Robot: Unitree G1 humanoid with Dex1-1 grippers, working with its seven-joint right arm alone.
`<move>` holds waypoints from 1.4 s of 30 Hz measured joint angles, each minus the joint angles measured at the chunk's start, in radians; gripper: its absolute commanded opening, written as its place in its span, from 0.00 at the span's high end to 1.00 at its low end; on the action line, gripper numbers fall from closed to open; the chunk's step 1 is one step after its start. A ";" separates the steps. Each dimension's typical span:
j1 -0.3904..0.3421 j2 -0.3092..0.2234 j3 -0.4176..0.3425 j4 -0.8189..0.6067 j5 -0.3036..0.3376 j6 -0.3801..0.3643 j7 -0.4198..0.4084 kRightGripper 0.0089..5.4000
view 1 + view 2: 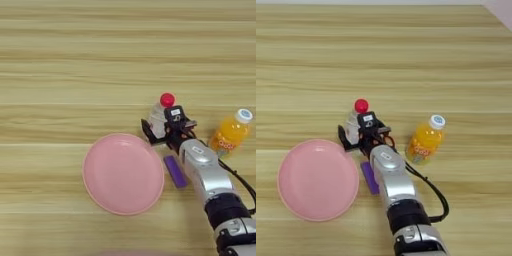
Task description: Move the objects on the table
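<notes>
I have the right gripper [159,131] at the clear bottle [158,119] w/ red cap [167,99], fingers set either side of its body; whether they grip it I cannot tell. Bottle stands upright just beyond the pink plate [123,173], purple item [175,171] beside it. Orange juice bottle [424,141] stands apart to the right. Clear one prob. light, smooth, thin-walled: take mid-body, moderate squeeze. Juice one heavier; grip low on the label.

A bare test bench rather than a lived-in room: the light wooden table [75,60] fills the frame, its few small props gathered lower right.
</notes>
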 measured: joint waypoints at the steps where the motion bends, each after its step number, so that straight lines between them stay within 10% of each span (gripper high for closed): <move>1: 0.000 0.000 -0.002 0.001 0.001 0.000 0.000 0.00; 26: 0.000 0.005 -0.011 0.002 0.014 -0.005 0.019 0.37; 42: 0.000 0.010 -0.024 0.002 0.019 -0.006 0.018 0.40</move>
